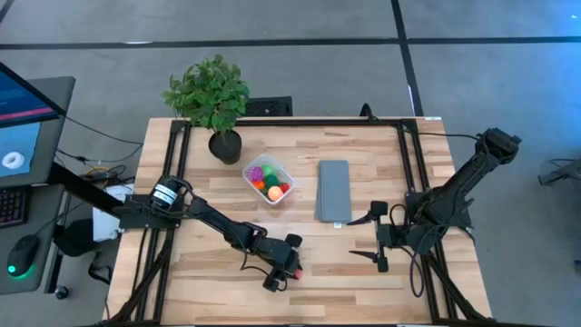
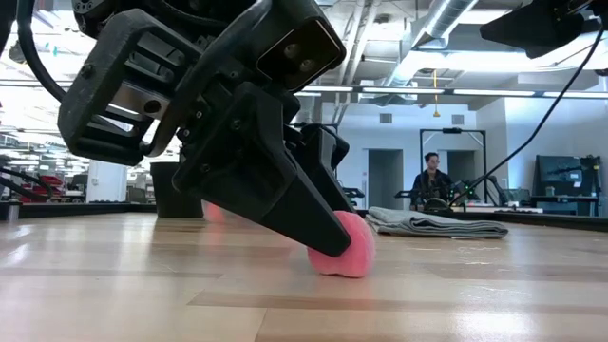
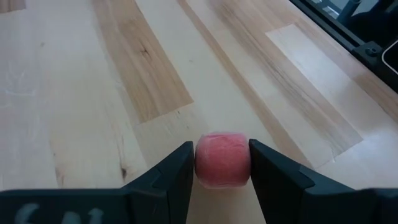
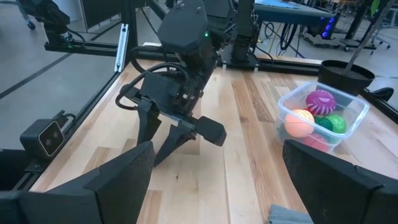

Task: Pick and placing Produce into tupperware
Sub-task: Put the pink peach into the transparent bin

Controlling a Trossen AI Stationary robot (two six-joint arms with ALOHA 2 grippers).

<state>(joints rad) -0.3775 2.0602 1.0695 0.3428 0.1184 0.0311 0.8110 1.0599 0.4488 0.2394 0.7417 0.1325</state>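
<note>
A pink piece of produce [image 3: 222, 160], small and rounded, sits on the wooden table near its front edge, with my left gripper [image 1: 291, 269] shut on it. The low view shows the pink piece [image 2: 350, 255] under the dark fingers. The tupperware [image 1: 268, 180], a clear tub, stands at the table's middle back; it holds a spiky purple ball [image 4: 320, 101], an orange ball [image 4: 299, 122], a green ball [image 4: 336, 123] and red pieces. My right gripper [image 1: 375, 239] waits open at the right, above the table, with nothing between its fingers. My left gripper pinches the pink piece by its two opposite sides [image 3: 203, 165] between its two fingers [image 3: 178, 169], near their free ends. The fingers slant down from the table's left. The piece's underside [image 2: 342, 272] is on the table top.
A potted leafy plant [image 1: 211, 95] stands at the back left, next to the tupperware. A folded grey cloth [image 1: 333, 189] lies right of the tub. Black frame rails [image 1: 410, 173] run along the table's sides. A person [image 2: 432, 180] sits in the room beyond.
</note>
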